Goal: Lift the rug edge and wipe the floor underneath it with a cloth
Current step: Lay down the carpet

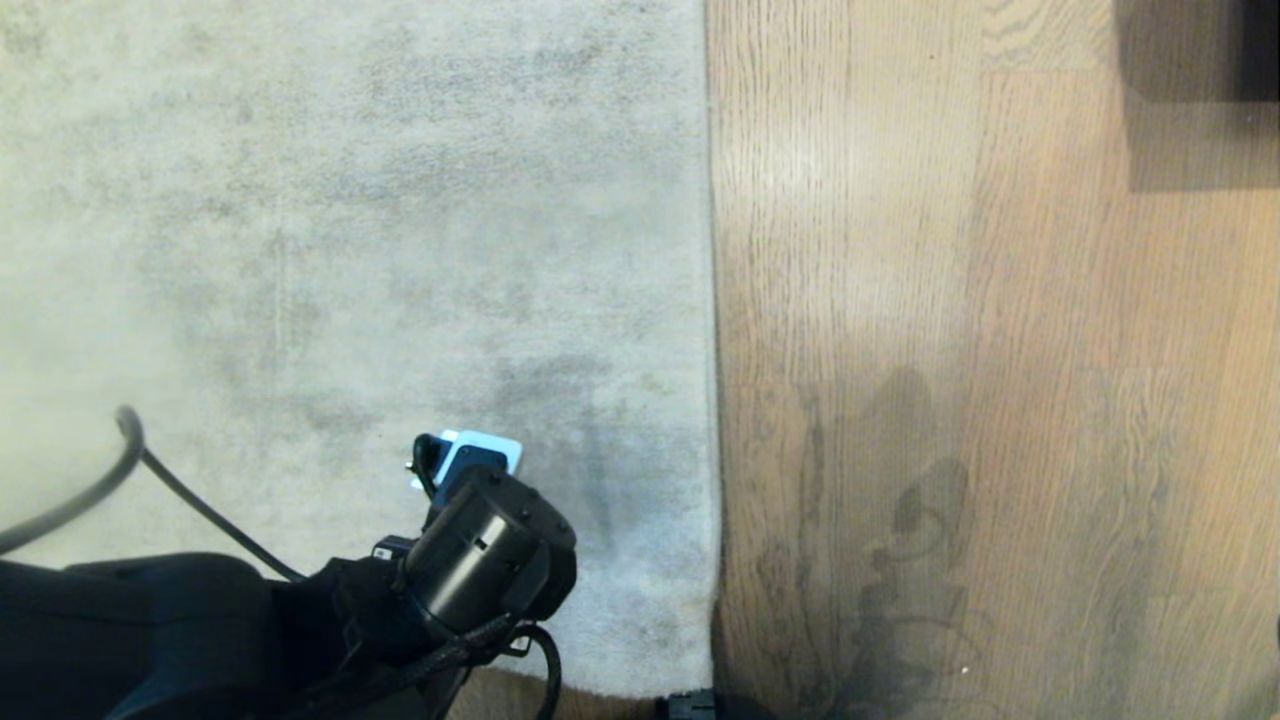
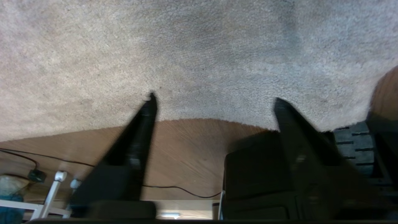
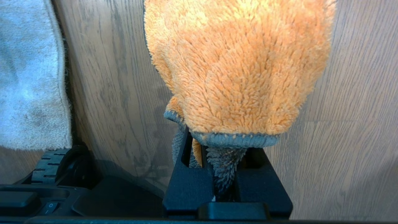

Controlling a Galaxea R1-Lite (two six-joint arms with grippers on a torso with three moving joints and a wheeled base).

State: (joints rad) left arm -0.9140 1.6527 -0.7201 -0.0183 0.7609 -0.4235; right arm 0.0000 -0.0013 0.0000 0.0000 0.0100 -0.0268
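Left gripper (image 2: 214, 99) hovers jaws apart and empty over the rug edge (image 1: 712, 400), well above the pile, while beside it on bare floor (image 1: 950, 300) the right gripper (image 3: 224, 174) pinches the cloth (image 3: 239, 65).

The floor (image 1: 1000, 400) is brown wood-grain plank with a slight sheen, bare along the robot's right side; a large pale grey mottled rug (image 1: 350, 250) lies flat on it to the left, its straight rug edge (image 1: 712, 350) running away from the robot and ending in a squared near corner. In the left wrist view a thin black cable (image 2: 180, 188) trails across the planks beyond the rug; a ridged black wheel (image 3: 49, 166) stands on the floor just beside the rug's corner.
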